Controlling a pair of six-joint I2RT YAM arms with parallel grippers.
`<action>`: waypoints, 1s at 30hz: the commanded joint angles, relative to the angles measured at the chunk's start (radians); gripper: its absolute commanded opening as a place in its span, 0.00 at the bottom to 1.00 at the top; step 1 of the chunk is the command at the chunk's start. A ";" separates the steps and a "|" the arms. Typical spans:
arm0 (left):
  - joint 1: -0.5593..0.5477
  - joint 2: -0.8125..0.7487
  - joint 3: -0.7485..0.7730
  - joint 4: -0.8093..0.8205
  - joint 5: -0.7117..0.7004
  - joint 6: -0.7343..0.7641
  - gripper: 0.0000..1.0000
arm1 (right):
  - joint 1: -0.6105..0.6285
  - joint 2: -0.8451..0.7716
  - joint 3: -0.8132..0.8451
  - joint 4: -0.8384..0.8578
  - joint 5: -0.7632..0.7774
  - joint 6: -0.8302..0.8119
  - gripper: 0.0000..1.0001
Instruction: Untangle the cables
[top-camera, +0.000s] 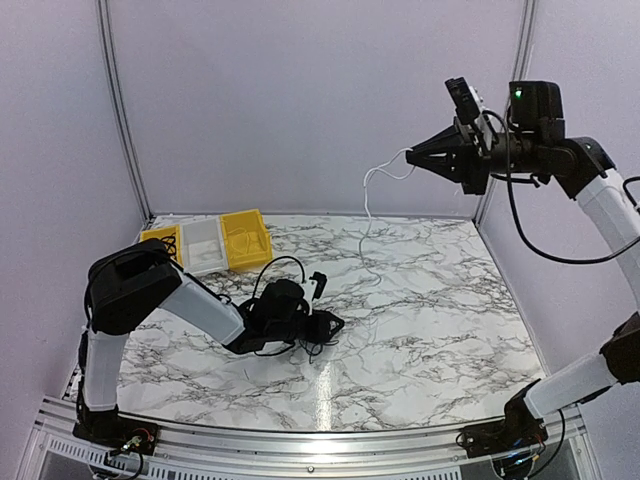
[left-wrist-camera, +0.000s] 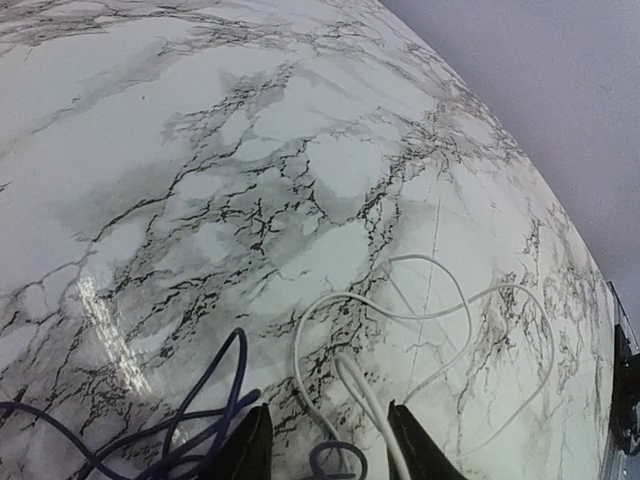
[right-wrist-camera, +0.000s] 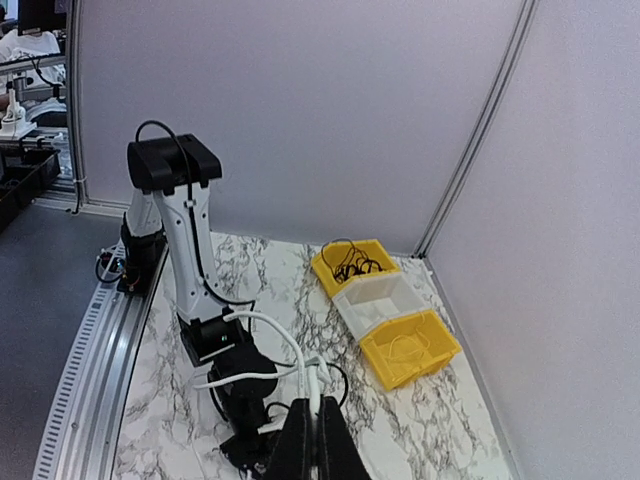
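Overall, one marble-patterned tabletop (top-camera: 430, 320) carries two arms, three bins and a loose set of cables. The bins stand in a row at the far left corner: a yellow bin (top-camera: 155, 236) holding a bundle of black cable, a white bin (top-camera: 205, 262) whose contents I cannot make out, and a second yellow bin (top-camera: 250, 258) with a thin white wire in it.

Only one white cable (top-camera: 367, 210) is out on the tabletop. The black cables (top-camera: 318, 284) lie tangled at centre left, and I cannot count them.

High at the far right, the right gripper (top-camera: 410, 155) has its jaws pinched tight on the white cable, which hangs down to the tabletop. Low at the tangle, the left gripper (left-wrist-camera: 330, 445) has its jaws moderately apart, with the white cable and a dark loop lying between its fingertips (left-wrist-camera: 252, 448).
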 joint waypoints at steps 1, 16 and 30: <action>-0.011 -0.146 -0.074 0.044 -0.013 -0.015 0.44 | -0.009 -0.006 -0.112 0.057 0.059 0.026 0.00; -0.028 -0.640 -0.261 -0.079 -0.106 0.118 0.54 | -0.007 -0.036 -0.326 0.031 0.115 -0.063 0.00; -0.081 -0.586 -0.106 -0.223 -0.075 0.461 0.56 | 0.088 -0.051 -0.349 -0.001 0.155 -0.081 0.00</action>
